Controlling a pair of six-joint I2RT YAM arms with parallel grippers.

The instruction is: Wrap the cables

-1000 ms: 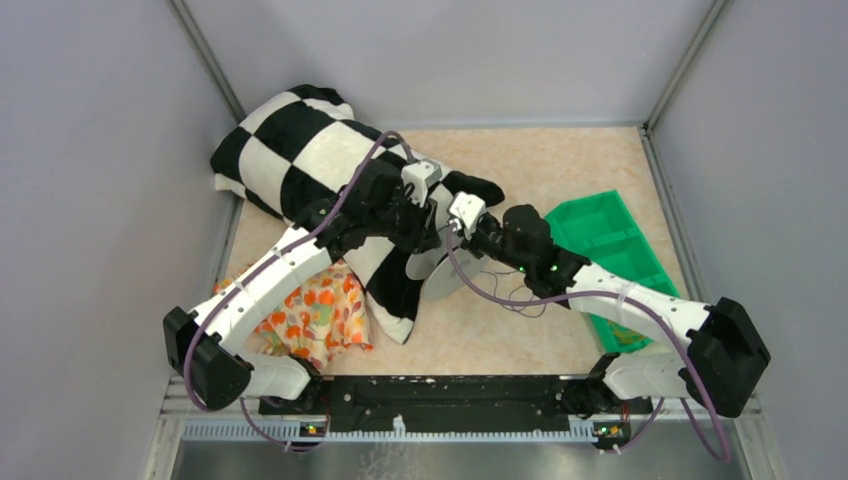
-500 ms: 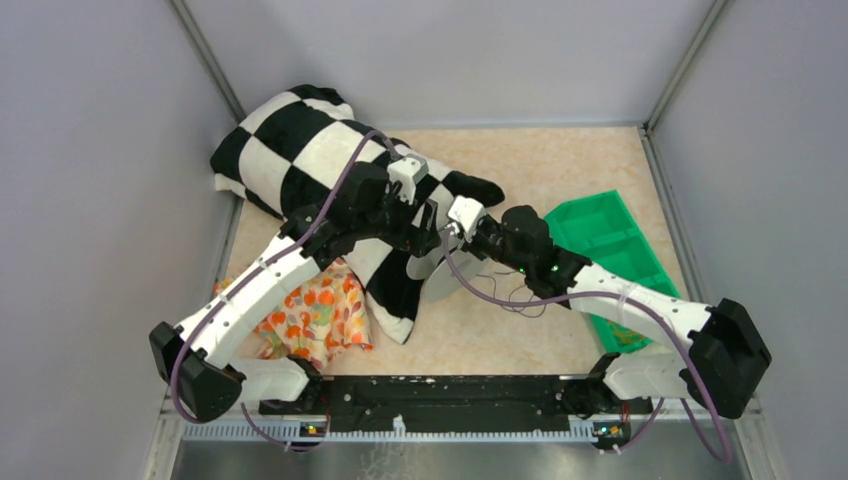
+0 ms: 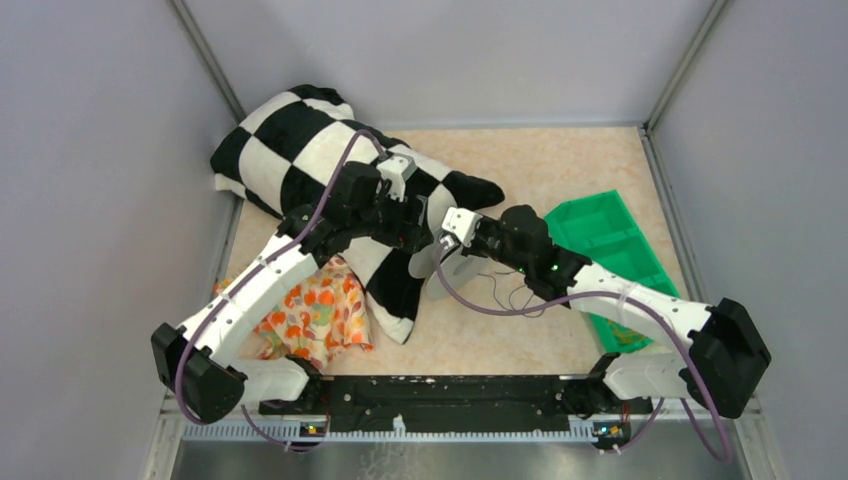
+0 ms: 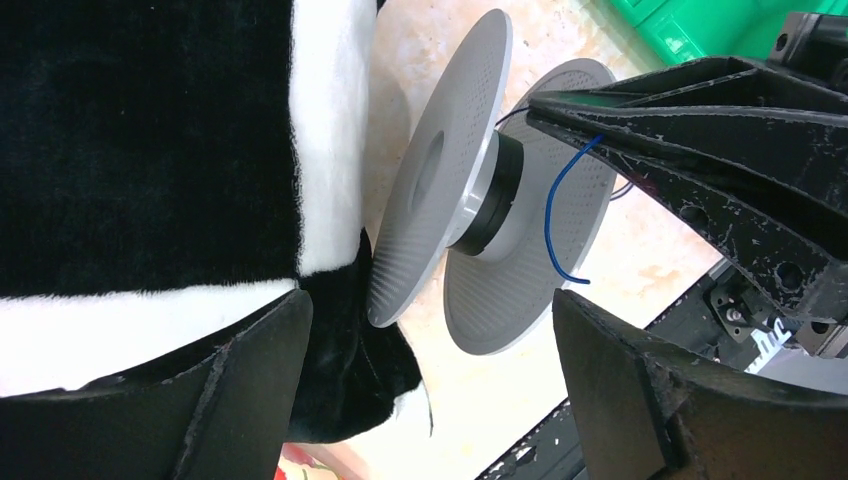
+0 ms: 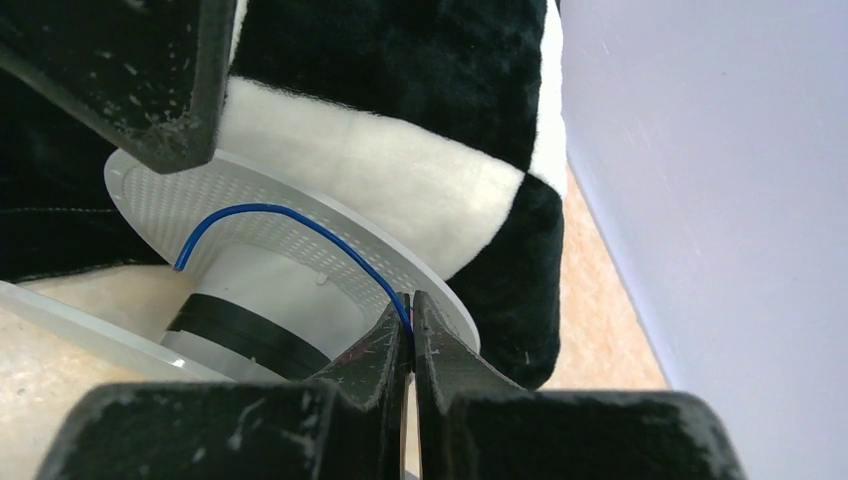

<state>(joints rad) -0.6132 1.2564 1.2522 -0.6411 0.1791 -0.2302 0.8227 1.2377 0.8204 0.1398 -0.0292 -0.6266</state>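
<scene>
1. At the far left of the top view you have a floral cloth [image 3: 320,315] tucked under the edge of a black-and-white checkered cushion [image 3: 290,140]. Neither belongs to the job.
2. Your left gripper [image 4: 430,300] has its jaws wide apart and holds nothing. Its two fingers flank the spool from a little way off, without touching it.
3. The grey spool [image 4: 440,170] stands on edge on the table [image 3: 560,160], with one flange leaning against the checkered cushion. Its axis runs roughly level, from the left gripper's side across towards the right gripper. A dark band sits round the hub [image 4: 495,200]. I judge it to be turns already laid, but the views are not sharp enough to be sure.
4. The cable [image 5: 290,215] is a thin blue wire. Its short free end arcs over the hub, between the two flanges. The remainder lies in loose dark loops on the table under the right arm.
5. Your right gripper [image 5: 410,320] is clamped tight on the cable, pinching it just at the flange rim above the hub.
6. The right arm is therefore the nearer one to the cable. The hub lies just beyond its fingertips. To lay a turn, you would likely carry the wire round the hub in the gap between the flanges, at right angles to the axis. The leaning spool probably needs the left gripper to steady it.
7. A green bin [image 3: 610,235] sits at the far right, well apart from the work.
</scene>
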